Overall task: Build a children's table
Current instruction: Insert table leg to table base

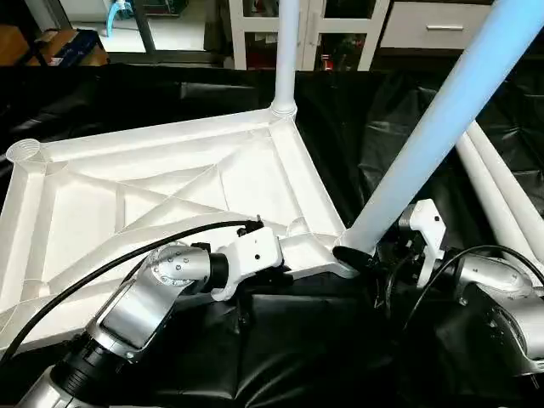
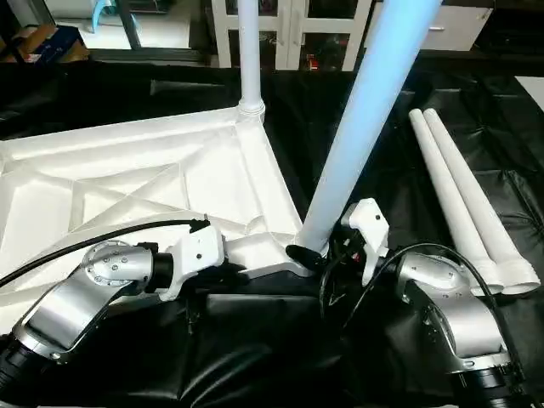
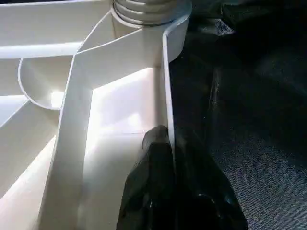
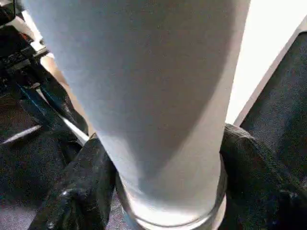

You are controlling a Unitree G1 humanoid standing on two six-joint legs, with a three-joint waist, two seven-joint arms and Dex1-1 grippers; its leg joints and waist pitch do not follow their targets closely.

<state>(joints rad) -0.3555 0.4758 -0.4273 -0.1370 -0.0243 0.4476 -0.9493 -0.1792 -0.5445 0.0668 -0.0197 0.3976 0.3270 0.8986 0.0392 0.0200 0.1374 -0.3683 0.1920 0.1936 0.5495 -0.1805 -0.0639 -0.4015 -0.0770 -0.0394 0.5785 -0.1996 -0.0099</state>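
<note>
Upside down on the black cloth (image 2: 255, 357): the table top (image 1: 170, 195), ribs up, one leg (image 1: 287, 51) upright in the far corner socket. At the near right corner, a second leg (image 2: 365, 119), foot in the socket but leaning well off upright. Right gripper (image 2: 327, 255) clasped round that leg just above the socket, black fingers (image 4: 79, 191) on either side. Left gripper (image 3: 165, 158) pinched shut on the top's thin edge wall beside the same corner, steadying it. Two spare legs (image 2: 463, 195) lying together off the right edge. Best done by tipping the leaning leg upright first, then screwing it down into the socket. Worth keeping the rim pinned; likely to jam if screwed while tilted.
</note>
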